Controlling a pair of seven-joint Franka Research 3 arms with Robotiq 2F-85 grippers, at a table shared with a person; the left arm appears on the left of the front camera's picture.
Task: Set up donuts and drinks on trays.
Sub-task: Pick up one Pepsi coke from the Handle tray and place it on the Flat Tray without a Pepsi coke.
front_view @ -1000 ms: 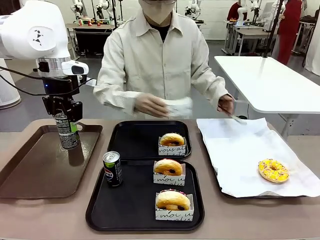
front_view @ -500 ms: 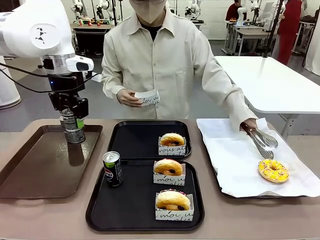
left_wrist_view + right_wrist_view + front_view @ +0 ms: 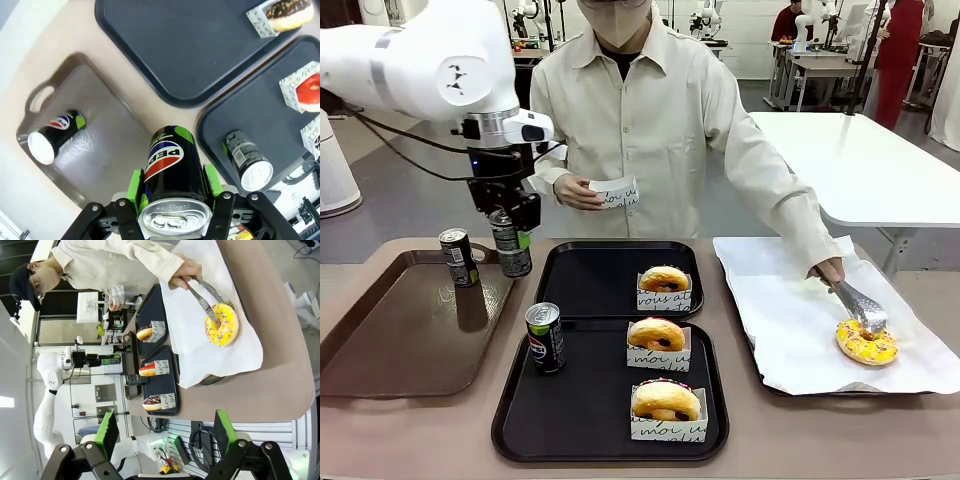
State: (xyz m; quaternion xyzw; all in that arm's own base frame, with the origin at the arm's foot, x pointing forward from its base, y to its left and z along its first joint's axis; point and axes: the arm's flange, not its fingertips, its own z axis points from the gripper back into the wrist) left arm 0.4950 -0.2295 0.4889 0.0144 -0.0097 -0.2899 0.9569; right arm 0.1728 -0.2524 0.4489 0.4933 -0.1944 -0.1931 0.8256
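A: Items cut off by frame edges?
B: Brown tray [image 3: 390, 340]: left part lost past the front view's left edge. Paper-lined tray [image 3: 840, 330]: right corner runs off at the right edge. Left gripper [image 3: 172, 197]: body cropped by the bottom edge of its wrist view.

A: Items hidden?
B: Held can [image 3: 510, 243]: top covered by the gripper body, upper left of the front view. Yellow donut [image 3: 866, 342]: partly under the tongs [image 3: 858, 303], lower right.

A: Too small to tell?
B: Script on the donut boxes [image 3: 658, 357]: illegible. Far-tray donut [image 3: 144, 332]: icing unclear in the right wrist view.
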